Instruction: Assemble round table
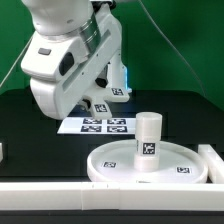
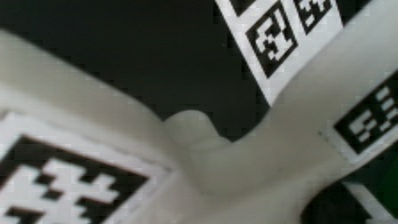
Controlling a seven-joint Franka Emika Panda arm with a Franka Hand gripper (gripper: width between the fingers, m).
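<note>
Assembly partly done. The leg [image 1: 149, 136] stands upright on the disc [image 1: 112, 162], which rests on the bench [image 1: 40, 140]. We judge the cross [image 2: 196, 160], seen close in the wrist view near the marker board [image 1: 95, 125], still to be fitted. The hand [image 1: 108, 88] is clamped on something.

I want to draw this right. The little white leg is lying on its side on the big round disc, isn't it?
Not quite. The exterior view shows the leg standing upright on the round disc, not lying on its side.
</note>
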